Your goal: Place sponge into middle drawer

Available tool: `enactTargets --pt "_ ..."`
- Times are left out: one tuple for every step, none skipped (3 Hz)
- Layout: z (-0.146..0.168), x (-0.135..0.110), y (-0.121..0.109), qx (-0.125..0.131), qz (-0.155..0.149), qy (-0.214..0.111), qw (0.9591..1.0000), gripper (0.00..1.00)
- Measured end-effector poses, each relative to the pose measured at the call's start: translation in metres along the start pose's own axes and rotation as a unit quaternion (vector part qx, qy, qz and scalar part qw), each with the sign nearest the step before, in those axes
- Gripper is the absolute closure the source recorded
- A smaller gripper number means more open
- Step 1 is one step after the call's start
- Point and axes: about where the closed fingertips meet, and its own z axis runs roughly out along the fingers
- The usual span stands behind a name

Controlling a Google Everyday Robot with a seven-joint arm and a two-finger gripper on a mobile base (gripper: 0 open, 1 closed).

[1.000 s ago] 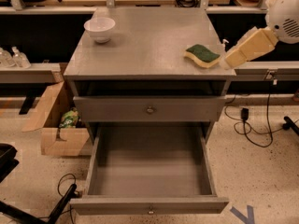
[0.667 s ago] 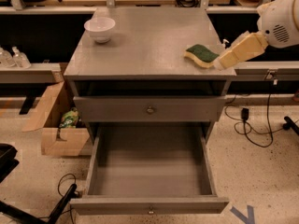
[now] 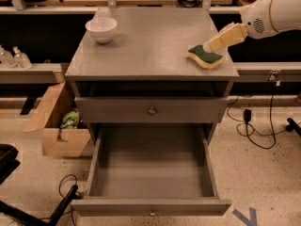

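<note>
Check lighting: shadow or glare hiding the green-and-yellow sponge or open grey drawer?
Camera view: even light, no glare on the grey cabinet top; the dark green, yellow-foam sponge is well lit, the tan gripper at its rear edge; the open grey middle drawer darkens toward its back but is readable.

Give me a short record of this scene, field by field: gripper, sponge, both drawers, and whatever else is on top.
gripper: over the right side of the cabinet top, tip at the sponge's far edge
sponge: lying on the cabinet top near its right edge, green face up
middle drawer: pulled out, sponge not in it
upper drawer: shut
white bowl: upright, back left of the cabinet top
</note>
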Motion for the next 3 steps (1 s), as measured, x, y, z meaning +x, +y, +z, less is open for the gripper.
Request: enactTargets --pt "0.047 0.006 -0.034 -0.009 0.025 -0.014 0.9995 0.0" --pt "0.073 0.017 -0.046 -0.012 0.04 -0.011 0.9991 0.0" --pt "0.097 0.036 -0.054 -0.012 0.042 -0.002 0.999 0.0"
